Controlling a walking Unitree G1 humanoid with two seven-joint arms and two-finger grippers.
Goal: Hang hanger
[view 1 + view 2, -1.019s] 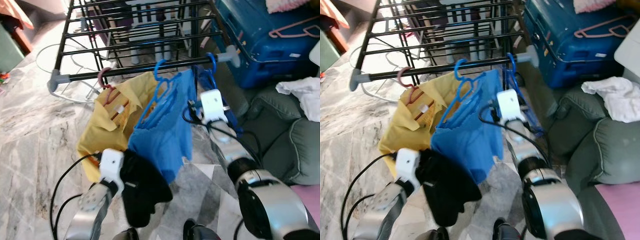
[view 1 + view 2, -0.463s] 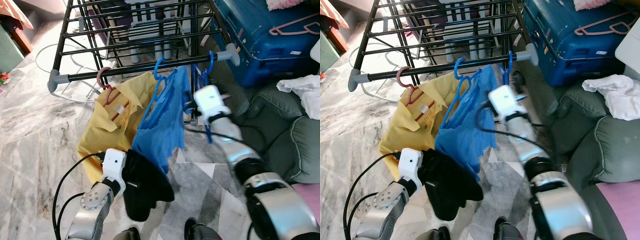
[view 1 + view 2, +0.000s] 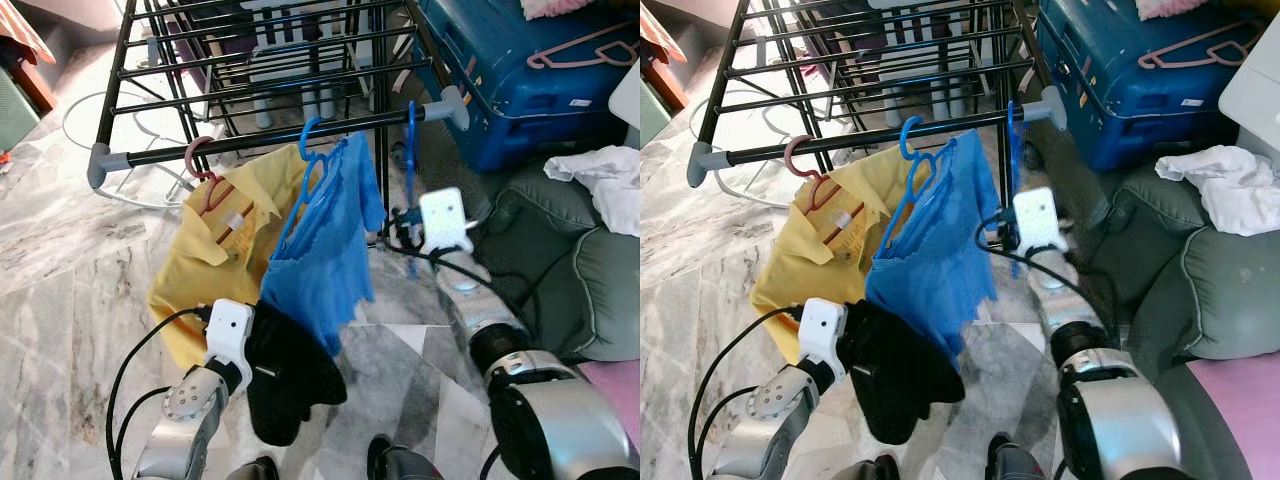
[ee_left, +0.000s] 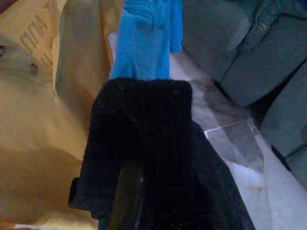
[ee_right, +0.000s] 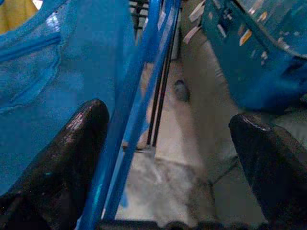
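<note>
An empty blue hanger [image 3: 410, 160] hangs by its hook from the right end of the black rack bar [image 3: 260, 143]. My right gripper [image 3: 402, 224] is open low beside it, and the hanger's blue arms [image 5: 139, 96] run between its spread fingers [image 5: 81, 139] without being clamped. Further left on the bar hang a blue garment [image 3: 325, 250] on a blue hanger and a yellow shirt [image 3: 200, 270] on a pink one. My left gripper [image 3: 262, 368] is low in front, shut on a black garment [image 4: 153, 143] that drapes over it.
A blue suitcase [image 3: 520, 70] with a pink hanger [image 3: 580, 50] on top stands right of the rack. A grey-green sofa [image 3: 590, 280] with a white cloth [image 3: 600, 175] is at the right. More rack rails [image 3: 290, 50] lie behind the bar, over marble floor [image 3: 60, 300].
My right gripper has moved a little to the right. The empty blue hanger now hangs straight down from the bar's right end. The left arm holds still.
</note>
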